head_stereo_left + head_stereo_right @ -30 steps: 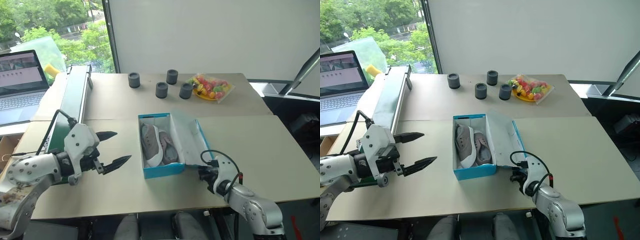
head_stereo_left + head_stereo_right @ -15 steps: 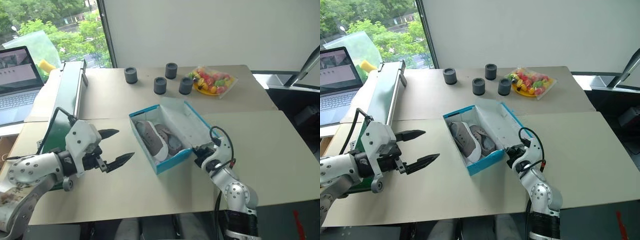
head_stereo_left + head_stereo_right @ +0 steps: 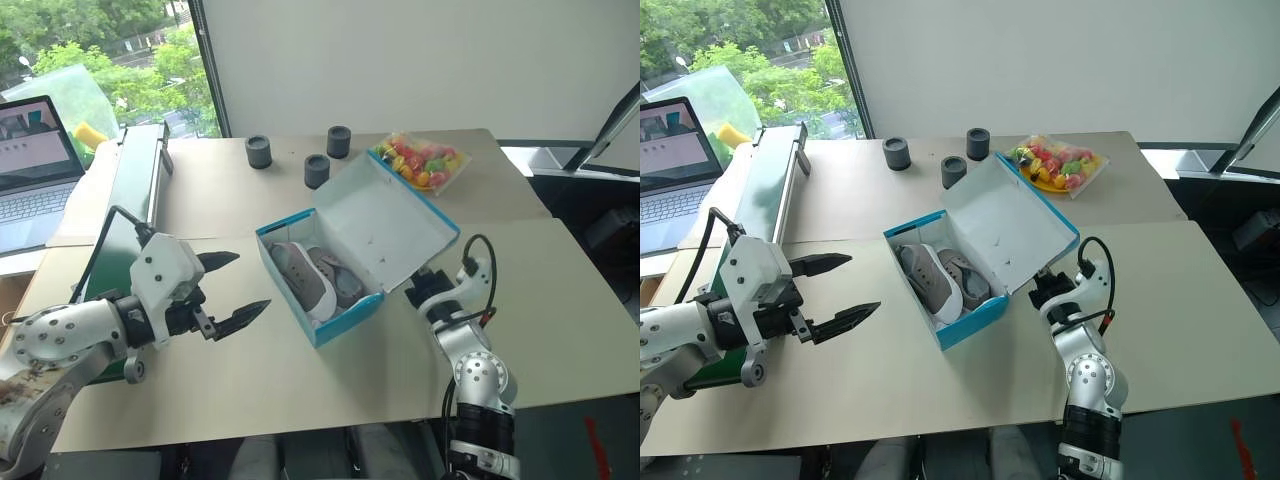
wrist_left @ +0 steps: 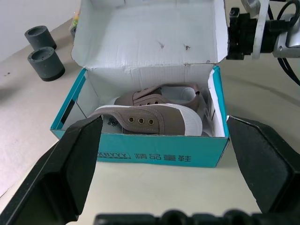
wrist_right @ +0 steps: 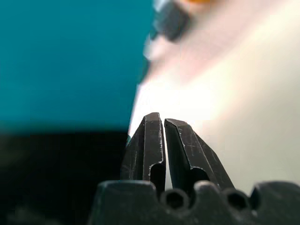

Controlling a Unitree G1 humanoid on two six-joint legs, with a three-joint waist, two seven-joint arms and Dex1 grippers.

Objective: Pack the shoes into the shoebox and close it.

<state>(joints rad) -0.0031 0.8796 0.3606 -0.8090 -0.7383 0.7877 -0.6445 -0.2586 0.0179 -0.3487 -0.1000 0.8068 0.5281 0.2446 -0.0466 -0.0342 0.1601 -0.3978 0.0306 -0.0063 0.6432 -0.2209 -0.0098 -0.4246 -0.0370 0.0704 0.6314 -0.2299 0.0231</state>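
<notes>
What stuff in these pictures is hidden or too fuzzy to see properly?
- The shoes: the near one's lower side is hidden by the shoebox front wall in the left wrist view.
- Right gripper: whether its shut tips touch the raised lid is unclear; the turquoise surface beside them is blurred in the right wrist view.
- The laptop is cut off by the left eye view's edge, its screen too small to read.
- The bagged colourful items are too small to name.

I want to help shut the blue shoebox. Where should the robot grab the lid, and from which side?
Take the lid by its free long edge, the raised one farthest from the hinge, coming from the right gripper side. The lid stands tilted up over the shoebox, hinged along the box's far long wall, so pushing that high edge over the shoes probably folds it shut.
</notes>
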